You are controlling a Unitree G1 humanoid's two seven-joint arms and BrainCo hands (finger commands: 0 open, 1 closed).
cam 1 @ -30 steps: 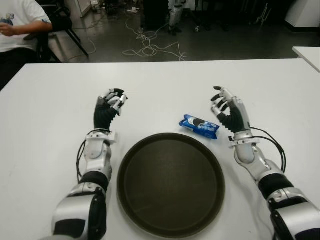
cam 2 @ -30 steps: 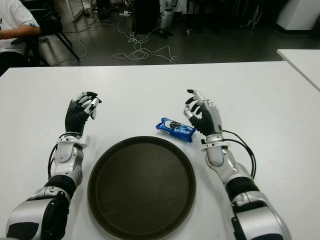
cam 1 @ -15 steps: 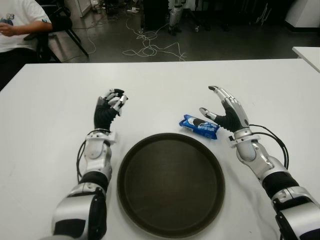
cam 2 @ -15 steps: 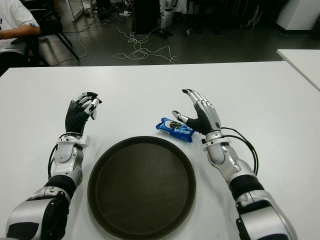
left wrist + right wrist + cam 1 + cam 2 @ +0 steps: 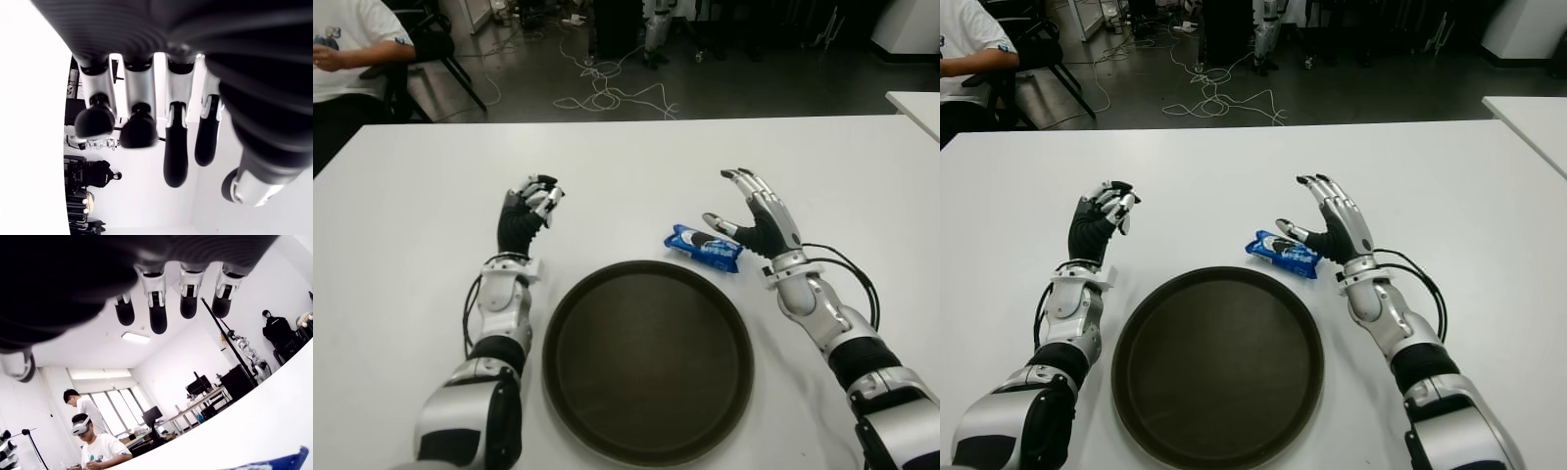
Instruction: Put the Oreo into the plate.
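Reaching for the Oreo pack [image 5: 704,247] with my right hand [image 5: 759,220]; fingers [image 5: 744,184] spread wide and holding nothing, thumb tip just beside the pack's far-right end, can't tell if it's touching yet; pack lies flat on the tabletop [image 5: 421,196] just off the plate's far-right rim, roughly mid-tabletop, slightly toward the right edge; not in the plate [image 5: 648,358] yet; plate bare, sits toward the near edge between my two arms; left hand [image 5: 527,211] up beside the plate's far-left side, toward the left edge, fingers curled in and gripping nothing, idle.

Judgement: grasp not started, this is the pre-shape.

Risks from here:
- pack is low and flat; if I close from too high the fingers skate over the wrapper and miss;
- foil looks slick; a thumb push before the fingers get behind it likely shoves it toward the left edge, or up against the plate rim, where it's harder to pinch;
- squeezing too hard probably crushes the biscuits;
- right wrist view barely shows the pack, just a blue sliver, so I'm closing mostly on the head views; depth misjudgement is the main worry.
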